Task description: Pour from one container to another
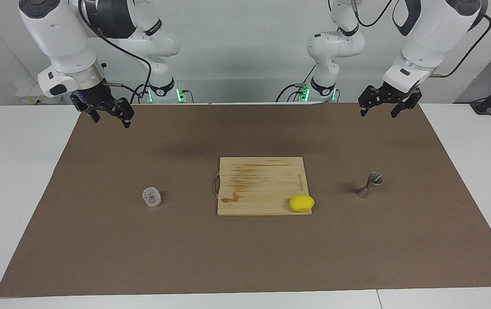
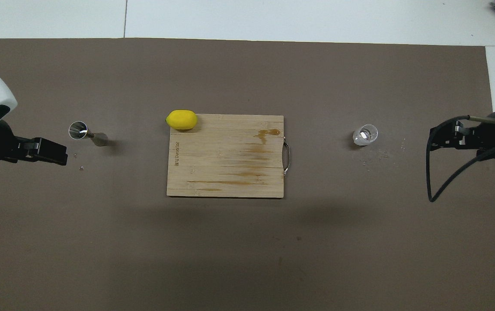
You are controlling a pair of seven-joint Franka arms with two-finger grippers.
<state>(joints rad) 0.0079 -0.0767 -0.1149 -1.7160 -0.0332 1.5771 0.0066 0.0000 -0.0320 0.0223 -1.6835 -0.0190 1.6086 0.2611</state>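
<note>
The small clear cup (image 1: pixel 152 197) (image 2: pixel 365 134) stands upright on the brown mat toward the right arm's end of the table. The silver hourglass jigger (image 1: pixel 369 185) (image 2: pixel 86 134) stands on the mat toward the left arm's end. My right gripper (image 1: pixel 111 120) (image 2: pixel 432 143) hangs open and empty, high over the mat's edge at its own end, well apart from the cup. Over the mat at the other end, my left gripper (image 1: pixel 378 112) (image 2: pixel 60 154) is raised, open and empty, touching nothing.
A wooden cutting board (image 1: pixel 262 180) (image 2: pixel 225 164) with a metal handle lies mid-mat between the cup and the jigger. A yellow lemon (image 1: pixel 301 203) (image 2: pixel 181 119) rests on the board's corner toward the jigger. The brown mat (image 1: pixel 245 257) covers most of the white table.
</note>
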